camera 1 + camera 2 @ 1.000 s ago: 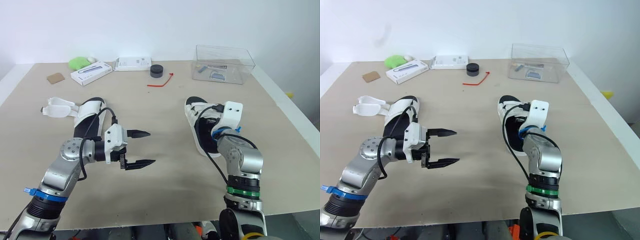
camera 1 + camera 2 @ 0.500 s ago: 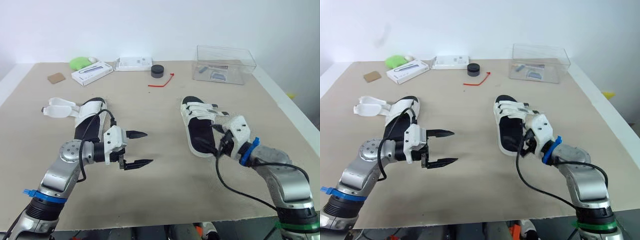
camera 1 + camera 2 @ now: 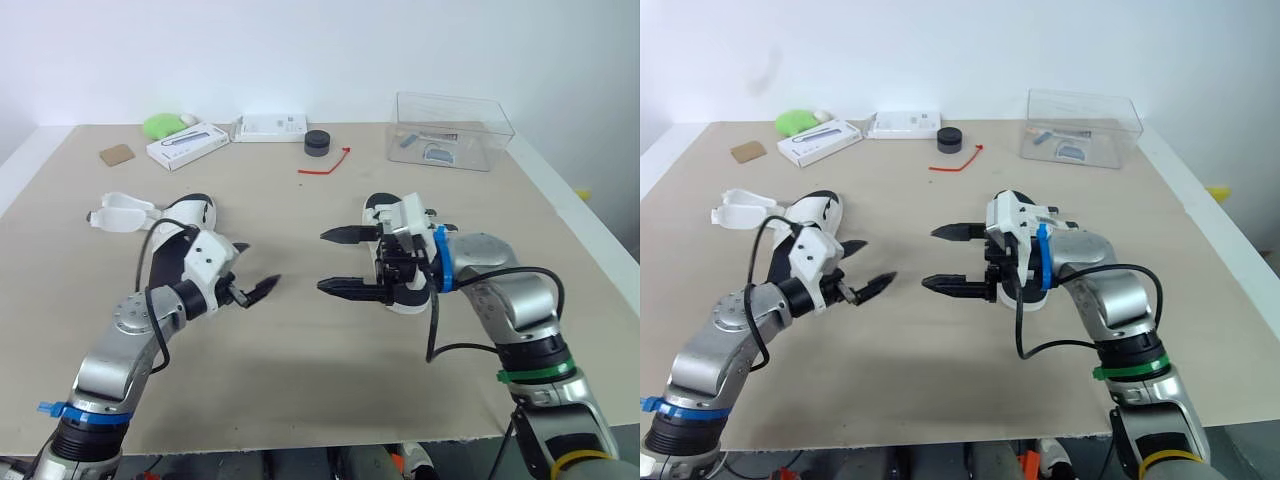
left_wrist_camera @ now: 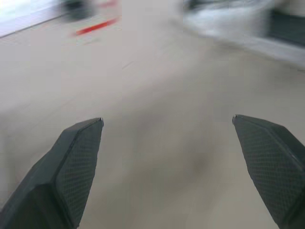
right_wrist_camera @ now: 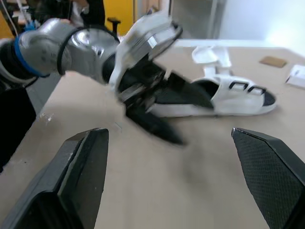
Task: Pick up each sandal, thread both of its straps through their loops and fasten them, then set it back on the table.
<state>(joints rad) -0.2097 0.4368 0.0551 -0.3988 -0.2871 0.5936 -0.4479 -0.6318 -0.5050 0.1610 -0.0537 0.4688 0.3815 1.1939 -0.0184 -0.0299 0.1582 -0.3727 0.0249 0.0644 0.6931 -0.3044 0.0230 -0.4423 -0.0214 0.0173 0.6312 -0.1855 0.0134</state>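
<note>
The left pincer hangs over the bench with its two black fingers spread wide and nothing between them, pointing toward the middle of the bench. The right pincer faces it from the other side, its fingers also spread and empty; the tips of the two pincers are near each other but apart, with bare bench between them. Just behind the left pincer, the left sandal lies flat on the bench, sole down, and a loose white strap sticks out from it toward the bench's left edge. The right sandal also rests on the bench, directly behind the right pincer, which hides most of it, so I cannot tell how its straps sit. Along the far edge are a green object, two white boxes, a small black round object, a red tie and a clear box.
</note>
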